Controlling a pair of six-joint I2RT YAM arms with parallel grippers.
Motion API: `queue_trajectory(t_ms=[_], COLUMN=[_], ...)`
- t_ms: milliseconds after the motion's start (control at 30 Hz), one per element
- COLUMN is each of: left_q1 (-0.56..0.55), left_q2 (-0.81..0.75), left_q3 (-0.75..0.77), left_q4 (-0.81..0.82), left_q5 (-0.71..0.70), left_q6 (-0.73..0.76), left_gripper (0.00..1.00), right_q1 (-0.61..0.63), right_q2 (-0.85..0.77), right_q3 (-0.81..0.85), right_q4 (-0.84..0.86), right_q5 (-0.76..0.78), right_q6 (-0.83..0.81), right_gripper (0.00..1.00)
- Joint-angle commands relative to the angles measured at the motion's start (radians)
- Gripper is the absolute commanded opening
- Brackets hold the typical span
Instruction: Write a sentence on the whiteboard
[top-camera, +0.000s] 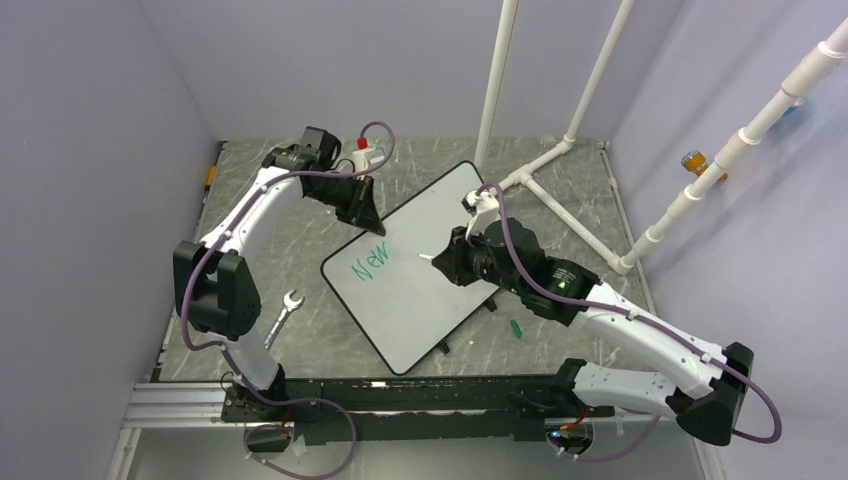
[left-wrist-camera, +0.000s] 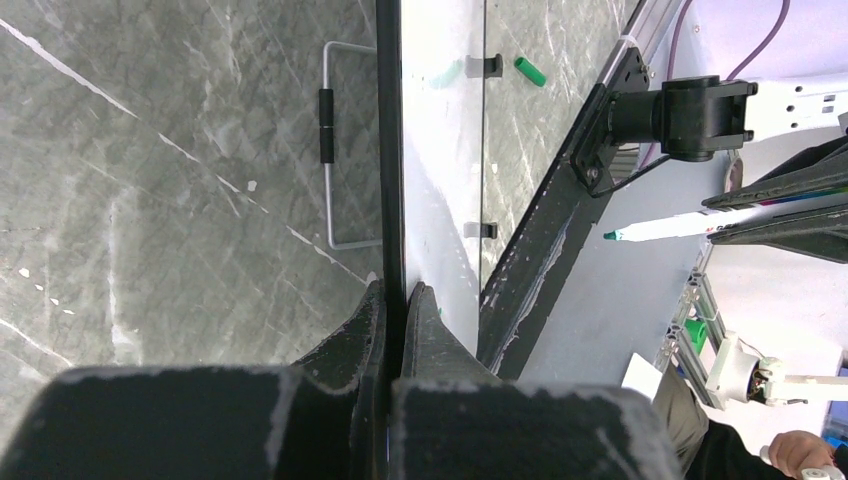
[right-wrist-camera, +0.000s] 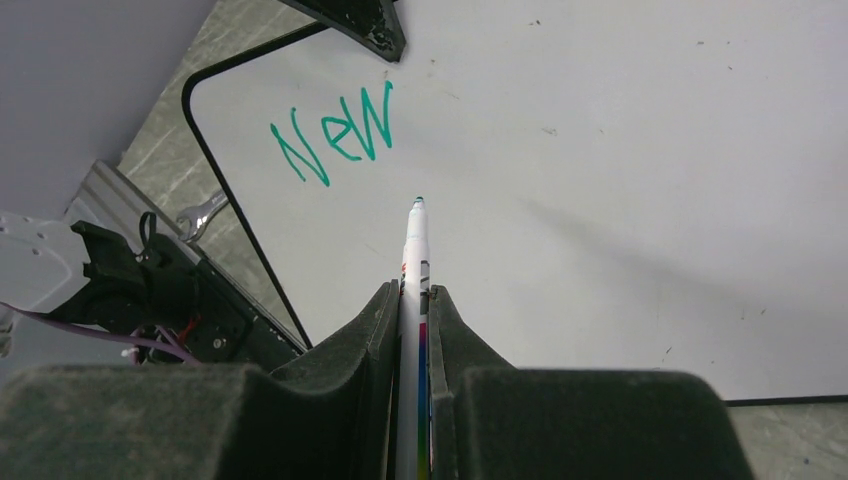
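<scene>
The left jaws clamp the whiteboard (top-camera: 415, 300) by its 11 o'clock rim, while the right jaws grip a marker (top-camera: 428, 257) at 3 o'clock of the green lettering (top-camera: 370, 262), with bare board toward 5 o'clock.

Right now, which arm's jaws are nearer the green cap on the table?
Right. The right arm holds a marker in its jaws over the whiteboard, close to the green cap; the left arm clamps its far edge, well away.
</scene>
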Motion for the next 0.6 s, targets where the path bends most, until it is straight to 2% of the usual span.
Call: queue_trajectory(t_ms=[0,133,400,567], left_q1=[-0.026,-0.034,-0.046,-0.069], left_q2=[0.005,-0.013,-0.062,-0.08], left_q3=[0.067,0.063,-0.075,-0.085], left_q4=[0.054,0.071,0.159,0.153], left_q5=[-0.109,-0.114,-0.116,-0.149], left_q6=[0.078,0.081,0.09,0.103], left_gripper=[0.0,0.0,0.0,0.0], right_q1=[-0.003,-0.003,-0.003,-0.003], right_q2=[-0.047,-0.056,-0.072,-0.075], right_q3=[-0.006,-0.012,-0.014,-0.028], right_q4=[-0.004,-0.014,-0.021,0.02], right_q5=[0.032,0.038,0.027,0.001], right_q6=[0.016,0.02,0.012,-0.007], right_gripper=[0.0,0.0,0.0,0.0])
